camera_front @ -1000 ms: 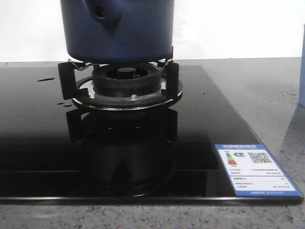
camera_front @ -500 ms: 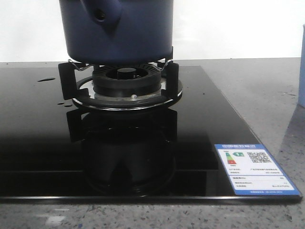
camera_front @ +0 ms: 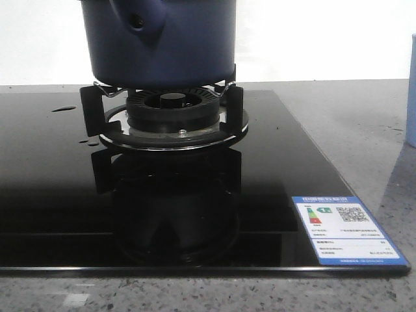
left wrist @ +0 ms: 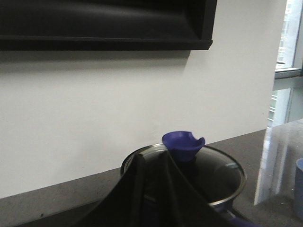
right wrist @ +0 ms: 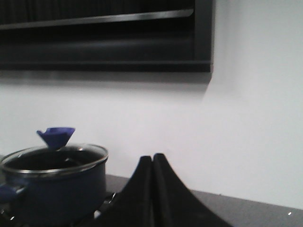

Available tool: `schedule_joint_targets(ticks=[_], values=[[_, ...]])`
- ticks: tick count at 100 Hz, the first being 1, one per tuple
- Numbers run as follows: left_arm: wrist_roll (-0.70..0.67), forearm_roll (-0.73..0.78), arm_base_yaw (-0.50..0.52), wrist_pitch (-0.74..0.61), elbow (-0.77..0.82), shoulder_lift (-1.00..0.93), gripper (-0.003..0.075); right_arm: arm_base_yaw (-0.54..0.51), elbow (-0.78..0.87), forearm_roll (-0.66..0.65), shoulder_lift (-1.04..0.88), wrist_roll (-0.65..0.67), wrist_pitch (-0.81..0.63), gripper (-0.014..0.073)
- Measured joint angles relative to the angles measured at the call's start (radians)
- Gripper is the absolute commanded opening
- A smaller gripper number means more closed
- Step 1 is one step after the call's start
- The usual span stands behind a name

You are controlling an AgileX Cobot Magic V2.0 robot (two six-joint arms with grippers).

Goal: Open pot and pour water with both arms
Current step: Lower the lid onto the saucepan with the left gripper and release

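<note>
Squarely on the black pan support of the gas burner [camera_front: 172, 110] sits the large, matte, dark navy-blue cylindrical pot [camera_front: 162, 42], its rounded bottom edge resting on the support's prongs and its tapering handle bracket [camera_front: 138, 23], with a round dark hole, facing the front camera. A glass lid with a metal rim [left wrist: 222, 177] covers the pot, topped by a flared blue knob [left wrist: 183, 144]; the right wrist view shows the same lid and knob in place.

Beneath the burner lies a glossy black glass cooktop [camera_front: 58, 182], which mirrors the burner and carries a blue-bordered energy label [camera_front: 348, 231] at its front right corner. A few small droplets mark the glass at the left. The cooktop rests on a grey speckled stone worktop [camera_front: 351, 123], and a pale blue container [camera_front: 411, 91] shows at the right edge.

The left tool [left wrist: 154, 189] hangs just before the lid, its dark fingers slightly apart and gripping nothing. The right tool [right wrist: 152, 189] is closed and empty, beside the pot and apart from it. A white wall with a dark frame [right wrist: 104, 42] stands behind.
</note>
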Motion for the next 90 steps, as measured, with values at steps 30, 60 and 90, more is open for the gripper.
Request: schedule_joint_targets(ticks=[30,60,90], values=[[-0.005,0.000,0.000,-0.075,0.244,-0.287,-0.0019,0.000,0.010,-0.322,-0.019,0.251,-0.256,-0.0067],[-0.005,0.000,0.000,-0.078,0.285,-0.325,-0.0019,0.000,0.010,-0.339,-0.019,0.260,-0.283,-0.0067],[-0.005,-0.002,0.000,-0.078,0.285,-0.325,-0.0019,0.000,0.010,-0.341,-0.019,0.262,-0.285,-0.0067]])
